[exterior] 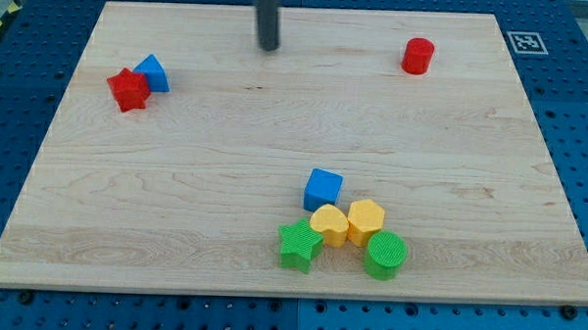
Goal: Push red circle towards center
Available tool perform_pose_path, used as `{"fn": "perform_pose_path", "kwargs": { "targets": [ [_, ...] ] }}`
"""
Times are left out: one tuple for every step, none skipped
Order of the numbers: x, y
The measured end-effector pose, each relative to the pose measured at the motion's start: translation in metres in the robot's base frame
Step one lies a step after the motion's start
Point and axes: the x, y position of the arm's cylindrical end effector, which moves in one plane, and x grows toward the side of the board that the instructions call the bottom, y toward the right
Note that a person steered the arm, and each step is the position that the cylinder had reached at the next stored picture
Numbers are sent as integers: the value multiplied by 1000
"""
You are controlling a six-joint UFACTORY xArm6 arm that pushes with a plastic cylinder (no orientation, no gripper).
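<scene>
The red circle (417,56) stands near the view's top right of the wooden board (176,180). My tip (269,48) is at the view's top centre, well to the left of the red circle and apart from every block. A red star (128,89) touches a blue block (153,73) at the view's upper left. A blue cube (323,190), a yellow heart (329,225), a yellow hexagon (366,221), a green star (299,246) and a green circle (385,254) cluster at the bottom centre.
The board lies on a blue perforated table (579,146). A black-and-white marker tag (525,42) sits by the board's top right corner.
</scene>
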Motion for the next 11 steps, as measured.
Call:
{"fn": "perform_pose_path", "kwargs": {
  "targets": [
    [-21, 74],
    [-33, 155],
    [2, 223],
    [33, 233],
    [30, 233],
    [24, 218],
    [25, 204],
    [29, 172],
    [52, 135],
    [58, 83],
    [59, 24]
  ]
}}
